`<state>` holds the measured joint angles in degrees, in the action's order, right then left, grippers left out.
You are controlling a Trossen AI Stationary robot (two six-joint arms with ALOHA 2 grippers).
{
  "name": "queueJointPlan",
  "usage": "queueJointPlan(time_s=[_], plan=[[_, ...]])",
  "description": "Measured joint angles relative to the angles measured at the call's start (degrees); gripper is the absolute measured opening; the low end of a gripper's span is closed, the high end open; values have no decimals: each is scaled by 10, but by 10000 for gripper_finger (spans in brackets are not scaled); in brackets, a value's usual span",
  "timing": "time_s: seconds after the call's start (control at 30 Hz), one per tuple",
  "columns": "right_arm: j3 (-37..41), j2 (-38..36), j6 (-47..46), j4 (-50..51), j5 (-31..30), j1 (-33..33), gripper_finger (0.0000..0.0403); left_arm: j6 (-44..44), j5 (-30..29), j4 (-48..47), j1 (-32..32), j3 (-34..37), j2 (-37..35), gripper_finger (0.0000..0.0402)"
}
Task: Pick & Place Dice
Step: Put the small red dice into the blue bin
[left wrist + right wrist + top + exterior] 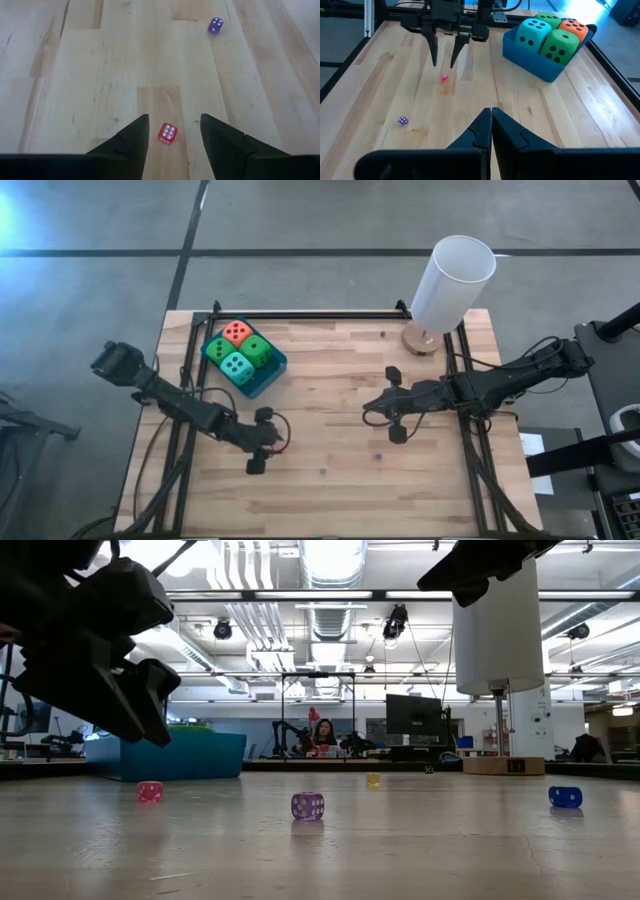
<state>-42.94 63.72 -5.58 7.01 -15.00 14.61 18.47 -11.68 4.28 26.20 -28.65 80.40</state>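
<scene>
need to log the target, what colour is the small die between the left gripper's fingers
Red with white pips; the small die sits on the table between the open left gripper fingers, clearest in the left wrist view.

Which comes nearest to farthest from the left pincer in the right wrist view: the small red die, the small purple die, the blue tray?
1. Small red die: on the wood just below the open left pincer.
2. Small purple die: farther out on the bare table.
3. Blue tray: off to the side, holding the four big dice.
</scene>
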Motion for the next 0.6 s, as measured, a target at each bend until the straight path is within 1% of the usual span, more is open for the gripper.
queueJointPlan(time_s=[0.2, 0.6], plan=[[0, 0, 0, 0, 0, 0, 8, 13, 1, 2, 0, 3, 0, 185], [0, 0, 0, 0, 0, 0, 8, 15, -3, 9, 0, 10, 0, 168]])
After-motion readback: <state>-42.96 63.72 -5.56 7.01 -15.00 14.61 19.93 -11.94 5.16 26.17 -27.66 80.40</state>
